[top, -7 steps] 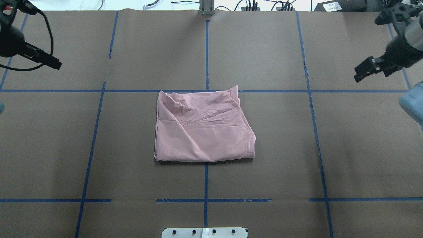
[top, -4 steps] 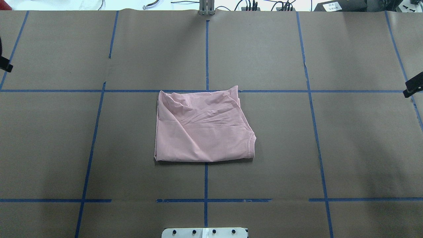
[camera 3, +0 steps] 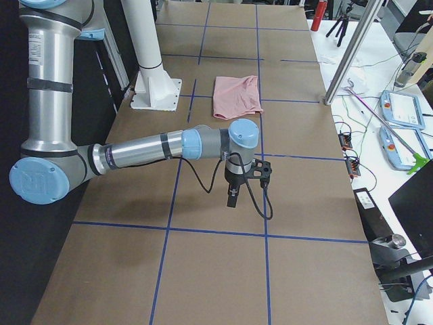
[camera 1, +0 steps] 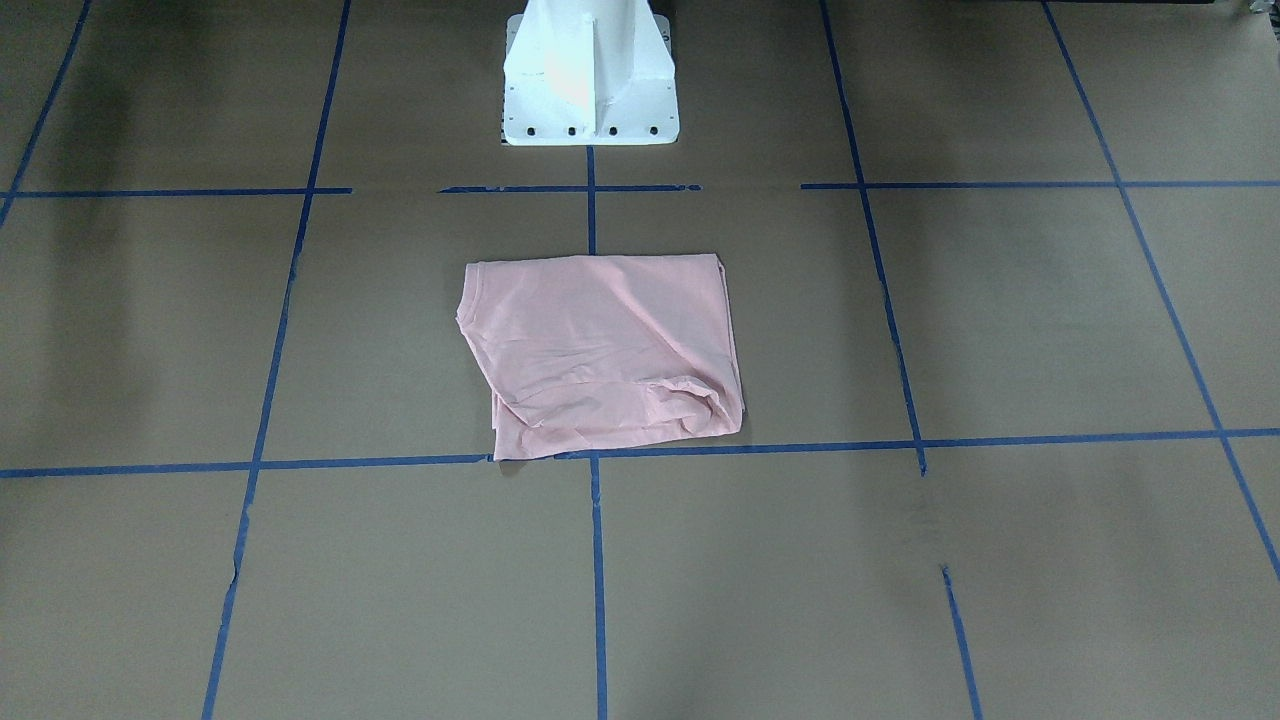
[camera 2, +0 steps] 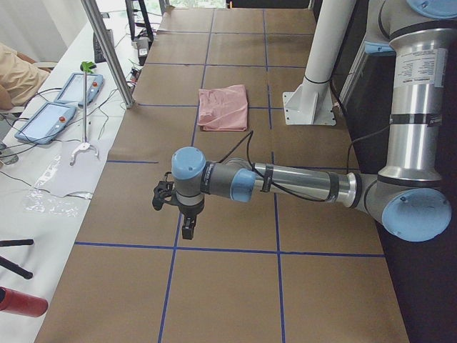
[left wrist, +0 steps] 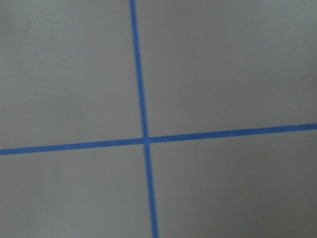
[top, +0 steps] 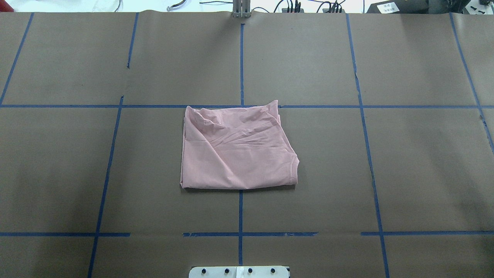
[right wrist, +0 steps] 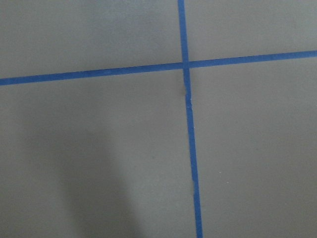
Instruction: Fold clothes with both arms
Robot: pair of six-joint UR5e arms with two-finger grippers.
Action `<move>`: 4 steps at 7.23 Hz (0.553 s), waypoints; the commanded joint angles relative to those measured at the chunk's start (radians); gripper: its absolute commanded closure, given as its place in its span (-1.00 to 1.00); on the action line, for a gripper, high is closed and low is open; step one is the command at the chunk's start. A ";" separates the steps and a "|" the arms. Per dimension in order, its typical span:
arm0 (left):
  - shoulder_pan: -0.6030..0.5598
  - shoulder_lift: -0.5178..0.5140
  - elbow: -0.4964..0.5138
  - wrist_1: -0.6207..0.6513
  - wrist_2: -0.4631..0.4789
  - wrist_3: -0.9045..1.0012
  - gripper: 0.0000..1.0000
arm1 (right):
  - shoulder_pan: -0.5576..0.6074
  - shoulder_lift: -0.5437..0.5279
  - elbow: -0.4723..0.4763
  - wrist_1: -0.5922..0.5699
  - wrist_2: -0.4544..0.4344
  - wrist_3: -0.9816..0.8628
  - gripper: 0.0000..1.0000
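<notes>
At table (top: 347,154) ctr: pink T-shirt (top: 235,150), folded, prob. plain side up

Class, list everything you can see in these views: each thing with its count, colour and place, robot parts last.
T-shirt: one, pale pink, folded, table centre.
Table: one, brown paper cover.
Tape lines: several, blue, gridding the table.
Pedestal: one, white, robot's edge of table.
Control tablets: two, blue-rimmed, white side bench.
Left arm: one, grey, light-blue caps, over table's left end; left tool black, empty, whether open or closed unclear.
Right arm: one, same colours, over table's right end; right tool black, empty, whether open or closed unclear.
</notes>
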 commanded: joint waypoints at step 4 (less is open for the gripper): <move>-0.043 0.035 0.003 -0.011 -0.024 0.147 -1.00 | 0.114 -0.038 -0.068 0.006 0.003 -0.181 -1.00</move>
